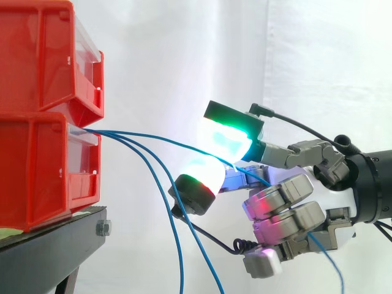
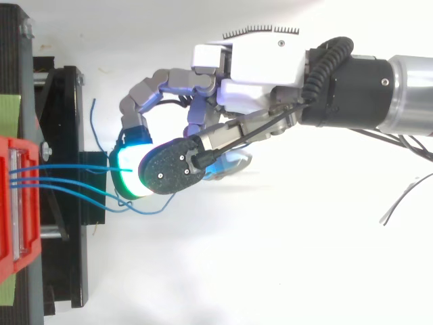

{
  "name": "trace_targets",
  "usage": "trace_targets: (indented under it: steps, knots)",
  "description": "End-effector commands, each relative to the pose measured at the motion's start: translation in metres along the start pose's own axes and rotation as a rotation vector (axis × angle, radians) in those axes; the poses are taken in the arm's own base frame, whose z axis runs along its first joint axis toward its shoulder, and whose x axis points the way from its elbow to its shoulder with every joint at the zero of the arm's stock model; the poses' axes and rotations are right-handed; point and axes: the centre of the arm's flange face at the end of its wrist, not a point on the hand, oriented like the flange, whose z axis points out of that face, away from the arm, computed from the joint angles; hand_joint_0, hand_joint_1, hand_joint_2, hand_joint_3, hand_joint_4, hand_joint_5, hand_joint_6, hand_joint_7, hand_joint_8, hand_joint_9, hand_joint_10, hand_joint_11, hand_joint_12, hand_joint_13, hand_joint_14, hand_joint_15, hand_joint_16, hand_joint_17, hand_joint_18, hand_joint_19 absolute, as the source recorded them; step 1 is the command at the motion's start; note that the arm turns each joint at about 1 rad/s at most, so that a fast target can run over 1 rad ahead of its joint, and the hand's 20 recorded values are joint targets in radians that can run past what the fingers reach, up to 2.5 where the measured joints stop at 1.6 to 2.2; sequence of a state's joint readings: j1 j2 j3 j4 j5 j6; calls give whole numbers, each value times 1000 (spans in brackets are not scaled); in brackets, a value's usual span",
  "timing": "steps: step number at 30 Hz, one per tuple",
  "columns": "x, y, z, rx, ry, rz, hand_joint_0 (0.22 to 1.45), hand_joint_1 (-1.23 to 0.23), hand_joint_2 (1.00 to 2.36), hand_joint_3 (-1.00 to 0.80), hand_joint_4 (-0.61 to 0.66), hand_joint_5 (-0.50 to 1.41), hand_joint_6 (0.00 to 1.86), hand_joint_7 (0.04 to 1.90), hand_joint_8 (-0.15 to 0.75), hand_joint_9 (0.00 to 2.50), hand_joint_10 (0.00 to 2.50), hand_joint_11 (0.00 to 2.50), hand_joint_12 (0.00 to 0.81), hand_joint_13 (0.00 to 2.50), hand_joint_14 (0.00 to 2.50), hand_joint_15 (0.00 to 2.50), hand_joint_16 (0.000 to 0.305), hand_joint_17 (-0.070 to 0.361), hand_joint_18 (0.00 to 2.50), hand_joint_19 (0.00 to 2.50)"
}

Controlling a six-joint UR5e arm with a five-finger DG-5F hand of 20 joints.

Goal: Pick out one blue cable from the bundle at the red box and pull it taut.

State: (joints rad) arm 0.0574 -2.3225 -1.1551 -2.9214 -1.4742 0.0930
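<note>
**A:** The white-and-grey robot hand [image 1: 288,193] pinches one thin blue cable [image 1: 159,140] between two glowing green-white pads [image 1: 226,138], its other fingers curled in.

**B:** That cable runs nearly straight from the lower red plastic bin [image 1: 37,171]. Two other blue cables [image 1: 173,199] hang slack below it.

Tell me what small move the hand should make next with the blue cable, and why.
Probably draw the hand straight back, away from the red box. Its glowing pads already pinch one blue cable, which runs to the box in a gentle curve rather than a straight line, while two other cables hang loose below.
</note>
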Motion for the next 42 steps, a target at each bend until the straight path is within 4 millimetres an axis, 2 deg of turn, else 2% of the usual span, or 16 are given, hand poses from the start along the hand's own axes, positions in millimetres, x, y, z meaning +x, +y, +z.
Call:
trace_targets:
  steps: [1,4,5,7,10,11,12,13,14,17,22,26,28,31,35,42]
  knots:
    - [-3,0,0,-1,-4,0,764,-683,1001,-486,-95,-223,930,1056,272,1441,619,1797,292,1232,1025,1499,38,85,1049,1056]
    - [-3,0,0,-1,-2,-2,764,-684,1001,-484,-89,-223,930,1062,277,1388,944,1746,294,1183,1257,1465,38,86,1076,1115]
    - [-3,0,0,-1,-4,-5,764,-684,1001,-483,-88,-223,931,1049,274,1361,1150,1687,297,1162,1356,1457,38,86,1090,1141]
    - [-3,0,0,1,-4,-10,764,-684,1001,-483,-86,-223,931,1052,274,1343,1266,1686,301,1152,1402,1442,38,87,1097,1156]
    - [-4,0,0,-1,-5,-11,763,-685,1002,-477,-81,-222,931,1052,279,1296,1610,1641,308,1099,1646,1410,38,85,1115,1213]
    - [-4,0,0,-1,-4,-11,763,-685,1002,-476,-79,-222,931,1054,280,1271,1806,1612,308,1066,1783,1409,37,84,1128,1249]
    - [-4,0,0,-1,-4,-11,764,-684,1002,-473,-79,-222,932,1057,287,1262,1823,1674,317,1042,1947,1378,37,84,1149,1304]
    - [-4,0,0,-1,-5,-11,764,-685,1002,-471,-79,-222,932,1058,289,1254,1874,1655,311,1032,1981,1376,37,83,1153,1326]
    - [-4,0,0,-1,-4,-11,763,-686,1003,-467,-79,-222,934,1053,297,1239,1989,1634,312,978,2255,1307,36,81,1188,1408]
    - [-5,0,0,-1,-5,-11,765,-686,1003,-462,-77,-221,937,1047,302,1208,2090,1635,324,936,2478,1282,36,81,1223,1500]
    - [-5,0,0,-1,-5,-11,767,-688,1004,-456,-79,-220,939,1043,304,1191,2161,1603,341,888,2500,1363,34,76,1316,1775]
    - [-5,0,0,-1,-5,-11,771,-686,1004,-452,-77,-219,941,1043,302,1168,2334,1542,371,833,2500,1497,37,83,1421,2200]
    - [-5,0,0,-1,-5,-11,772,-686,1004,-452,-76,-219,941,1045,302,1166,2353,1538,376,828,2500,1514,38,85,1437,2262]
    - [-5,0,0,-1,-5,-12,773,-687,1005,-450,-76,-219,942,1043,311,1164,2378,1525,387,824,2500,1558,40,89,1479,2320]
    - [-5,0,0,-1,-8,-29,776,-688,1004,-447,-79,-218,942,1040,317,1160,2405,1517,399,817,2500,1577,42,95,1458,2209]
    - [-5,0,0,-1,-7,-94,778,-688,1005,-445,-76,-218,941,1047,313,1158,2421,1521,401,817,2500,1571,43,96,1450,2184]
